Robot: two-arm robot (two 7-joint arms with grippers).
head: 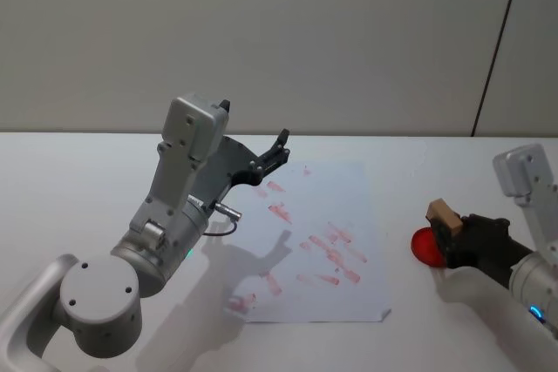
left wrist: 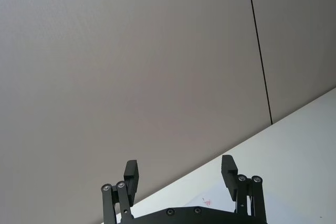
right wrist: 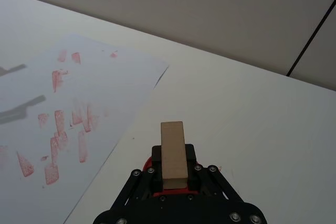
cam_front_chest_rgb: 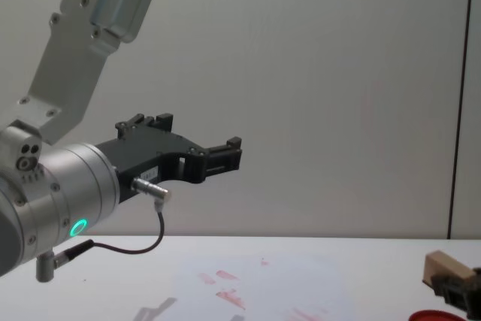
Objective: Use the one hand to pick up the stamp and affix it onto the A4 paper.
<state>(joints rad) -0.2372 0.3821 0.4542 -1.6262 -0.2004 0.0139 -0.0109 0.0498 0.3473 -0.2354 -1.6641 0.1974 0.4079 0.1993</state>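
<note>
While my right end effector (head: 446, 231) sits at the right edge of the head view, low over the white desk (head: 78, 172), its black fingers are clamped on the small light tan rectangular wooden stamp (head: 439, 213), which stands up between them. In the right wrist view the same block (right wrist: 174, 153) rises from the middle of the black linkage, gripped on both sides. Directly under it lies a round red ink pad (head: 425, 246); I cannot tell whether the stamp's lower face touches it. In the chest view the stamp (cam_front_chest_rgb: 445, 268) shows at the lower right corner, with the pad's red rim (cam_front_chest_rgb: 437, 314) below it.

Left of the pad, near but apart from it, the white A4 paper sheet (head: 349, 189) lies flat in the centre of the head view, marked with many smudged red rectangular prints. In the right wrist view the sheet (right wrist: 110, 80) fills the left half of the frame.

My left end effector (head: 272, 158) hangs raised above the paper's upper left corner, its two black fingers spread apart and holding nothing; the left wrist view shows them (left wrist: 181, 178) at the bottom of the frame against the plain grey wall (left wrist: 131, 66). A green ring light (cam_front_chest_rgb: 77, 227) glows on that arm's silver wrist.
</note>
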